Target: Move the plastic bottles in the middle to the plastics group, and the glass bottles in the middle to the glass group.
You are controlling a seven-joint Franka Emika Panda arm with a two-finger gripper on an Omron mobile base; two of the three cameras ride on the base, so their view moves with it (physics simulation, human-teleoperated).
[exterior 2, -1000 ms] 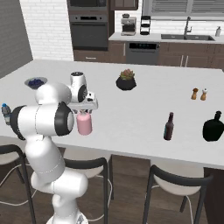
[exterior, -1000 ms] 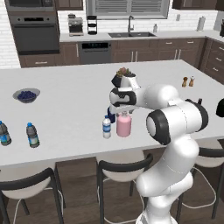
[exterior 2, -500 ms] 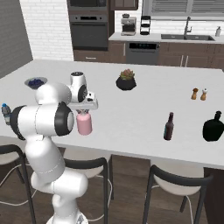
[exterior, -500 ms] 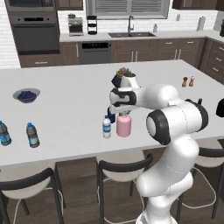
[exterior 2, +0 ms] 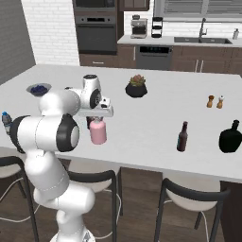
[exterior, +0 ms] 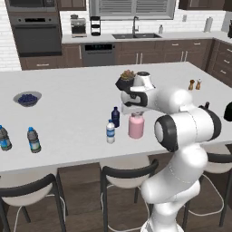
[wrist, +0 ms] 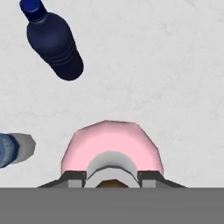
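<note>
- squat pink glass bottle (wrist: 112, 146): neck base hidden by gripper (wrist: 112, 178) fingertips
- clear blue-capped plastic bottle (wrist: 13, 148), left of pink bottle: cut by frame edge

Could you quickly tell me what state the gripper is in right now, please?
Gripper: shut on the neck of the squat pink glass bottle, which stands upright on the counter.

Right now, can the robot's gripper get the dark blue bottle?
Probably not yet. The gripper is shut on the pink bottle, so it's busy. The dark blue bottle stands close beside it on the counter with nothing covering it.
</note>
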